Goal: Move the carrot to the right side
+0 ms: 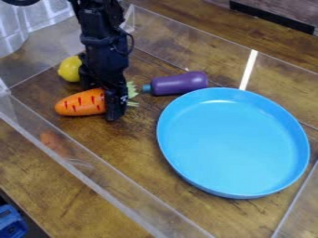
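The wooden tabletop [74, 177] carries a blue plate [232, 139] at right. The carrot [82, 103] is held at left, so the move seems not done. The end effector [118, 105] is closed on it.

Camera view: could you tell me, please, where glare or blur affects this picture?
In the camera view, a bright streak of glare sits on the clear wall behind the blue plate; the whole frame is soft and low in detail; the gripper is dark, so its fingers are hard to separate, while the carrot in it reads clearly.
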Available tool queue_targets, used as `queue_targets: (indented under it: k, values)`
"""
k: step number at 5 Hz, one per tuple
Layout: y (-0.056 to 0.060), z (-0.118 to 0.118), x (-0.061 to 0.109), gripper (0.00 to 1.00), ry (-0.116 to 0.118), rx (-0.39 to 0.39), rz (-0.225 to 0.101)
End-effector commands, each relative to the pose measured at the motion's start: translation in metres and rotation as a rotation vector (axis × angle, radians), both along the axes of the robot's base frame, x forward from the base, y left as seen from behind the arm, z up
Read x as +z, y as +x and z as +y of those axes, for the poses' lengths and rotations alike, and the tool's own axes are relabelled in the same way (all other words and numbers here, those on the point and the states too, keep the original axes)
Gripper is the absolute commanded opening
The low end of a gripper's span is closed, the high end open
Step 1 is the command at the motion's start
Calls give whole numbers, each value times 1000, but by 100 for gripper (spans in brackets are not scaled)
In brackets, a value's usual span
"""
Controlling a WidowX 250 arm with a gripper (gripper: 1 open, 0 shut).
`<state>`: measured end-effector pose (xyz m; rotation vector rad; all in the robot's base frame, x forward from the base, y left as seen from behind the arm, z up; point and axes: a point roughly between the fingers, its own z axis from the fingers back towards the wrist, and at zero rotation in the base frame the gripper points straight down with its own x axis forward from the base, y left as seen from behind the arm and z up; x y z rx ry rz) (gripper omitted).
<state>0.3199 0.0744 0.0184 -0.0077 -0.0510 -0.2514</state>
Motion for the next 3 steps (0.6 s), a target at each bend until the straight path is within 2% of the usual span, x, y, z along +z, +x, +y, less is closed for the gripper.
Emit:
queue_targets:
  k: [1, 3]
  values:
    - [-3, 18, 11, 0, -2, 120, -47]
    - [-14, 11, 11, 0, -15, 114, -53]
